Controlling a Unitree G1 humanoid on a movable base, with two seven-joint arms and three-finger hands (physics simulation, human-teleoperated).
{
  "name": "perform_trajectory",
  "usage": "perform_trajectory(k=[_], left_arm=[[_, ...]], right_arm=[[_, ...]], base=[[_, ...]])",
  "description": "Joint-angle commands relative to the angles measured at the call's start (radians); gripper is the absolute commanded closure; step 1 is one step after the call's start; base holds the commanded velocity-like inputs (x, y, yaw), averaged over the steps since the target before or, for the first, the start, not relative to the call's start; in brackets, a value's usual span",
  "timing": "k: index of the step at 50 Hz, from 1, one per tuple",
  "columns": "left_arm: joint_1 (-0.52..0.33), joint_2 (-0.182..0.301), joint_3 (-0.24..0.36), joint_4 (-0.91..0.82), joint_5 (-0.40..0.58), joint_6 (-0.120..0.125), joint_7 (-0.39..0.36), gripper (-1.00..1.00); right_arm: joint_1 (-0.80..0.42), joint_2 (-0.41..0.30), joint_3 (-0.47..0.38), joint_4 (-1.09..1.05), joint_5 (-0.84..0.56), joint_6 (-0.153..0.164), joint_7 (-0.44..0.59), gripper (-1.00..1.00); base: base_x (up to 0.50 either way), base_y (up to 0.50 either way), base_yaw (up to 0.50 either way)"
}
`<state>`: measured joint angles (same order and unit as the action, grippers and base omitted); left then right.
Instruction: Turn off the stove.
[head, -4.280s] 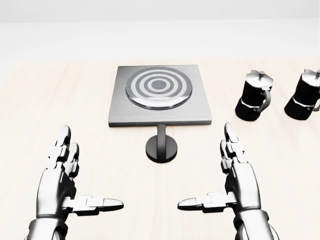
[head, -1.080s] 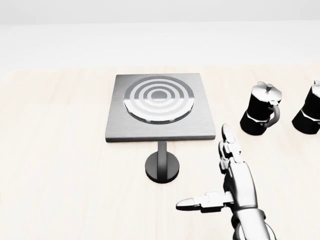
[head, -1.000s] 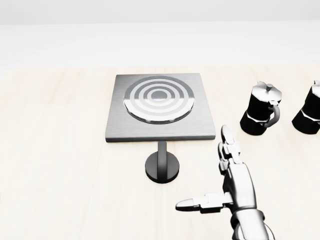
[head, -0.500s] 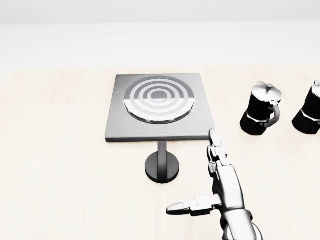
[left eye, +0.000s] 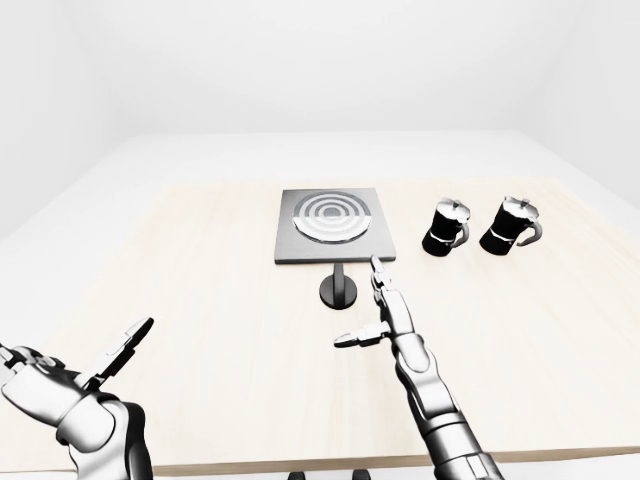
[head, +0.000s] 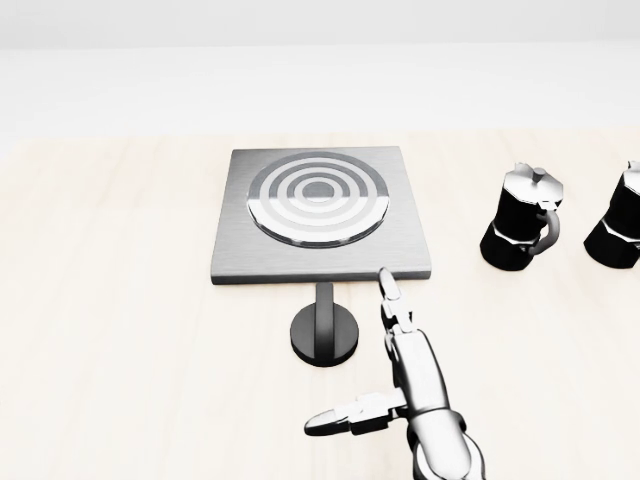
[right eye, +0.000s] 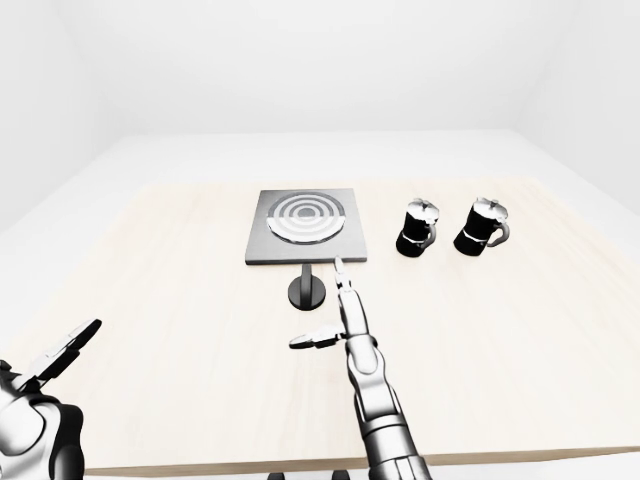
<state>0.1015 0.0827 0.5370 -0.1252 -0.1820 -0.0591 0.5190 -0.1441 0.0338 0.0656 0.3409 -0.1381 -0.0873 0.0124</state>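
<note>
Reaching for the stove knob: approach stage, no contact yet

The stove (head: 320, 215), a flat grey plate with a ringed burner, lies on the pale bench (head: 120, 330) near the middle of the head view. Its round black knob (head: 324, 334) sits on the bench just below the plate's lower edge, joined to it by a short stem.

The right hand (head: 400, 375) hovers just right of the knob, fingers (head: 390, 295) released and stretched toward the stove, thumb out to the view's left. It does not touch the knob. The left hand (left eye: 75, 385) hangs low at the bottom left of the left-eye view, well apart from the stove, fingers spread and grasping nothing.

Judgement: the step in hand is the approach. The next move calls for shifting the right hand leftward over the knob, closing the fingers about it and turning it.

Two black coffee pots (head: 522, 232) stand to the right of the stove, apart from the hand's likely path.

Not established: no mark on the knob shows its setting, and nothing on the burner shows whether it is on. The far pot is cut off by the head view's right edge.
</note>
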Motion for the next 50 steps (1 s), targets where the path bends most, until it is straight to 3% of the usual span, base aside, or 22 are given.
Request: perform_trajectory(k=[1,13,17,21,27,33,41,50], left_arm=[[0.002,-0.002,0.001,-0.002,-0.003,-0.006,-0.001,-1.0],[0.002,-0.002,0.005,-0.011,-0.009,0.004,-0.002,-1.0],[0.001,-0.001,0.01,-0.021,-0.024,0.026,-0.007,-1.0],[-0.001,-0.001,0.009,-0.017,-0.022,0.023,-0.005,-1.0],[0.003,0.001,0.019,-0.044,-0.057,0.061,-0.019,-1.0],[0.002,-0.001,0.018,-0.038,-0.052,0.052,-0.021,-1.0],[0.008,-0.005,0.022,-0.057,-0.065,0.067,-0.027,-1.0],[0.006,-0.005,0.02,-0.041,-0.056,0.047,-0.027,-1.0]], right_arm=[[-0.04,0.014,0.013,0.077,-0.022,0.0,-0.005,-1.0],[-0.068,0.026,0.017,0.15,-0.028,0.0,-0.006,-1.0],[-0.059,0.028,0.022,0.138,-0.033,0.0,-0.004,-1.0],[-0.053,0.029,0.024,0.122,-0.033,0.0,-0.002,-1.0],[-0.03,0.036,0.04,0.081,-0.047,0.0,0.0,-1.0],[-0.018,0.041,0.05,0.069,-0.053,0.0,-0.001,-1.0],[-0.041,0.049,0.052,0.118,-0.043,0.0,0.015,-1.0],[-0.056,0.053,0.048,0.182,-0.048,0.0,0.01,-1.0]], base=[[0.0,0.0,0.0],[0.0,0.0,0.0],[0.0,0.0,0.0],[0.0,0.0,0.0],[0.0,0.0,0.0],[0.0,0.0,0.0],[0.0,0.0,0.0],[0.0,0.0,0.0]])
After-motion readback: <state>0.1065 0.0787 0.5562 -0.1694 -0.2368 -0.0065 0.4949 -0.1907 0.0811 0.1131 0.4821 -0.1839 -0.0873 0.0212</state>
